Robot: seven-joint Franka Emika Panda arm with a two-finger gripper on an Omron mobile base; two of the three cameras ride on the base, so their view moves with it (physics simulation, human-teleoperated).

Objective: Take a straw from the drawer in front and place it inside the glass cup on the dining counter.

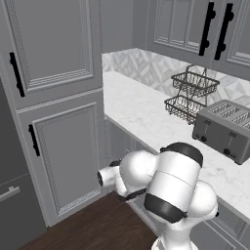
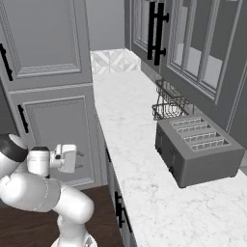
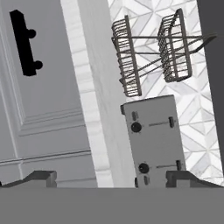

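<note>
My gripper (image 3: 111, 179) is open, with its two dark fingertips (image 3: 40, 177) far apart and nothing between them. In the hand view, which is rolled sideways, it faces a panelled grey drawer (image 3: 48, 96) front with a black bar handle (image 3: 25, 43), and the drawer is shut. In the right base view the gripper (image 2: 77, 159) is level, a short way out from the cabinet fronts under the wall counter, pointing at them. The straw is hidden. The glass cup and the dining counter are out of view.
A grey four-slot toaster (image 1: 224, 129) (image 2: 198, 147) and a two-tier wire basket (image 1: 190, 95) (image 2: 169, 103) stand on the white marble wall counter (image 1: 141, 112). Tall grey cabinet doors (image 1: 63, 146) rise to the left. Dark wooden floor (image 1: 97, 229) lies below the arm.
</note>
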